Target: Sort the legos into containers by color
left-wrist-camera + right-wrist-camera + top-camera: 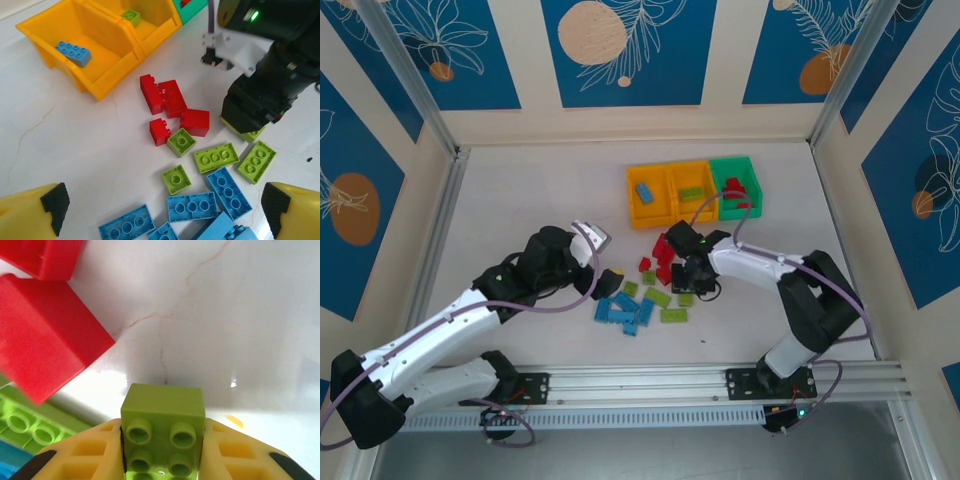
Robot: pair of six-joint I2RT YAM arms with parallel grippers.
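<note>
My right gripper (162, 452) is shut on a lime green lego (163, 425), its yellow fingers (90, 455) pressed to both sides, low over the white table. Red legos (45, 345) lie just to its left. In the top view it (692, 285) sits amid the pile. My left gripper (165, 205) hangs open above blue legos (192, 206) and lime legos (216, 157). The containers stand behind: an orange bin (107, 75) with a blue lego (73, 53), a second orange bin (165, 30) with a lime lego (131, 16), and a green bin (752, 170) holding red ones (735, 186).
The loose pile spreads between the two arms, red bricks (663, 250) nearest the bins and blue bricks (625, 312) nearest the front rail (650, 378). White table (520, 200) lies open to the left. Side walls enclose the workspace.
</note>
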